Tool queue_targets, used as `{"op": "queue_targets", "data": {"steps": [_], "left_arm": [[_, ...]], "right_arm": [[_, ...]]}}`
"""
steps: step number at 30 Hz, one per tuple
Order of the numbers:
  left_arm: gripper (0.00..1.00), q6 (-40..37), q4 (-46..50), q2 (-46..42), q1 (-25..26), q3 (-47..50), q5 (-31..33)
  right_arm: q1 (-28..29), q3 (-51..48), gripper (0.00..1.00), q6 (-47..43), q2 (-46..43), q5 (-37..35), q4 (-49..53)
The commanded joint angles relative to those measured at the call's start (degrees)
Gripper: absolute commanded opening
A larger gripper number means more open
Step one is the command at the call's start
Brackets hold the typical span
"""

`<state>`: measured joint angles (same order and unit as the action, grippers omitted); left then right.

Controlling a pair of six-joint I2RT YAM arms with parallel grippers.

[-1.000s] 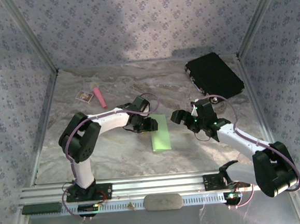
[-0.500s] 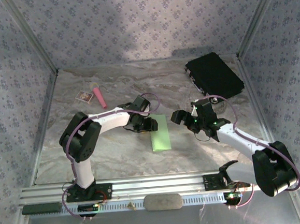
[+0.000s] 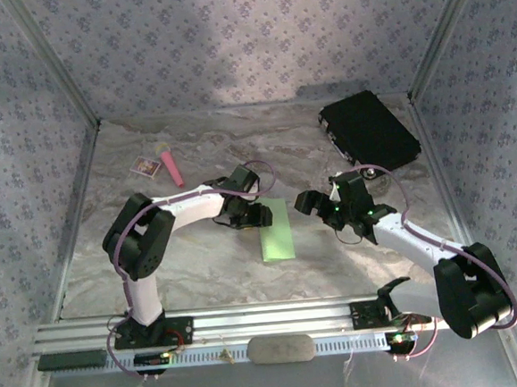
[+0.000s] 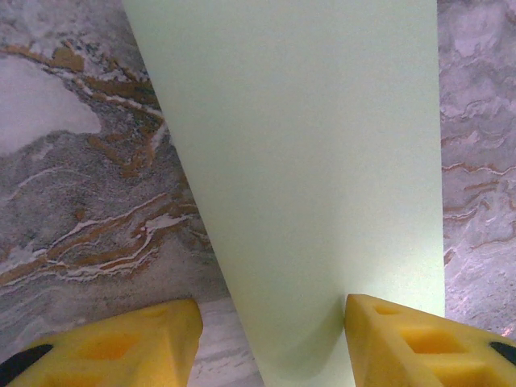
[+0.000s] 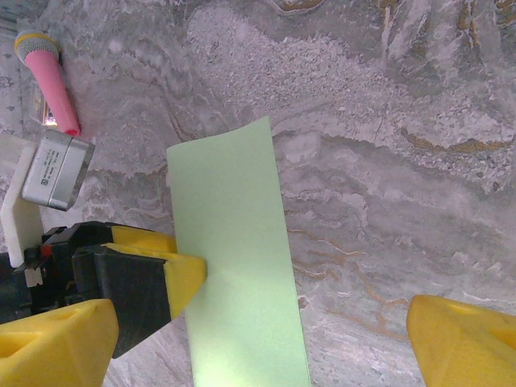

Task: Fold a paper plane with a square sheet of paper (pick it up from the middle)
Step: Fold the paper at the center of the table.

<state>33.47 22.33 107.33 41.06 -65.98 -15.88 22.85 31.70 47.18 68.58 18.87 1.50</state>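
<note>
- Centrally placed item: the square sheet of paper [image 3: 277, 231], lime-green, lies as a long narrow rectangle flat on the marbled counter [image 3: 202, 279]. It sits about midway between the left and right edges, with its long sides running from the near edge toward the far edge.
- Left hand [image 3: 258, 216]: low at the paper's left long side, toward its far end. In the left wrist view its yellow fingers [image 4: 113, 347] stand apart. One is over bare counter and the other sits on the paper [image 4: 322, 161], with the paper's edge passing between them. Nothing is clamped.
- Same hand, right wrist view: one yellow fingertip [image 5: 187, 278] touches the left long edge of the paper [image 5: 238, 266].
- Right hand [image 3: 308, 200]: just right of the paper's far end, its fingers [image 5: 463, 339] spread wide above the sheet and the counter. It holds nothing.
- Pink microphone [image 3: 172, 167]: yellow-tipped, lying toward the far left corner, well apart from the paper. It also shows in the right wrist view [image 5: 50, 81].
- Small white picture card [image 3: 146, 167]: just left of the microphone.
- Black case [image 3: 368, 131]: flat, in the far right corner.
</note>
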Motion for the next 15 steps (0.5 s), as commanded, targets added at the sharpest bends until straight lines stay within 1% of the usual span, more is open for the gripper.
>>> {"op": "queue_targets", "data": {"steps": [1, 11, 15], "left_arm": [[0.53, -0.3, 6.0, 2.2, -0.7, 0.5, 7.8], [0.53, 0.0, 5.9, 2.1, -0.7, 0.6, 8.1], [0.54, 0.1, 6.1, 1.9, -0.6, 0.6, 8.6]], "right_arm": [[-0.3, -0.5, 0.94, 0.8, 0.1, -0.5, 0.1], [-0.3, -0.8, 0.94, 1.3, 0.1, -0.9, 0.2], [-0.3, -0.8, 0.94, 1.4, 0.2, -0.8, 0.3]]}}
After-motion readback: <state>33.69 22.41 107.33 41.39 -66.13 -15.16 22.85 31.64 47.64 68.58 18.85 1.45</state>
